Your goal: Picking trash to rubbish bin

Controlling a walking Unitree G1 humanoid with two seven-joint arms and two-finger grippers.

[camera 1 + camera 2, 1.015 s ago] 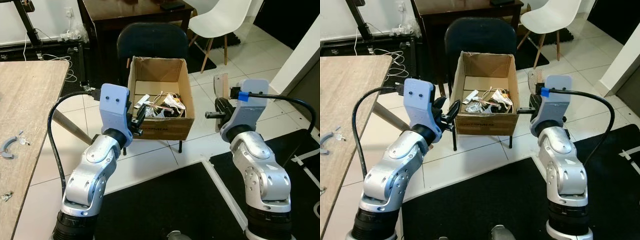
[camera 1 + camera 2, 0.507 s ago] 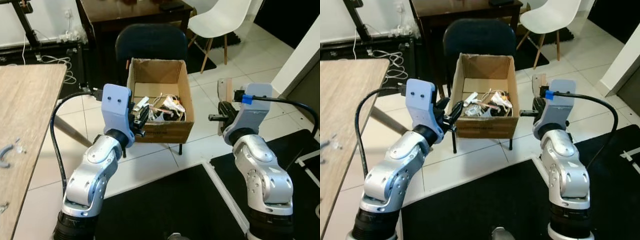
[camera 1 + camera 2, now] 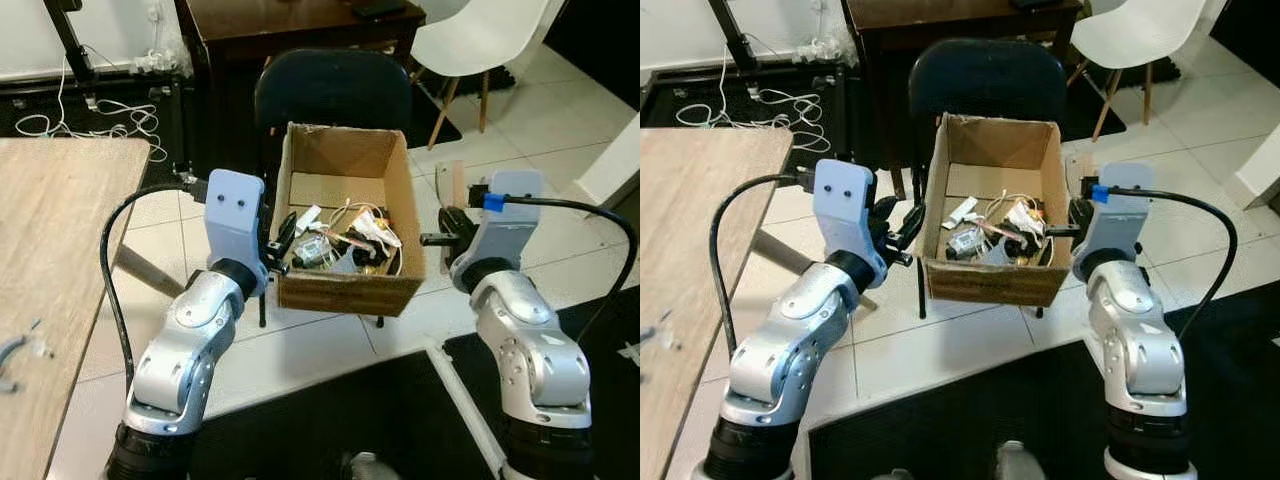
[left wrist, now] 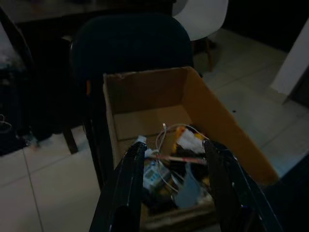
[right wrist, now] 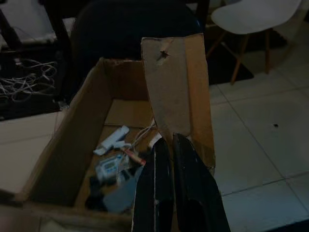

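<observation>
We see the right gripper (image 5: 166,145) pinched shut on a torn cardboard piece (image 5: 176,87) at centre right, while the left gripper (image 4: 174,154) hangs spread wide and empty beside the box's left wall. The open cardboard box (image 3: 345,288), mid-frame on a dark chair (image 3: 330,90), holds tangled wires and wrappers (image 3: 340,240). Pale tiled floor (image 3: 310,345) lies free below it, the wooden table (image 3: 60,230) at left.
</observation>
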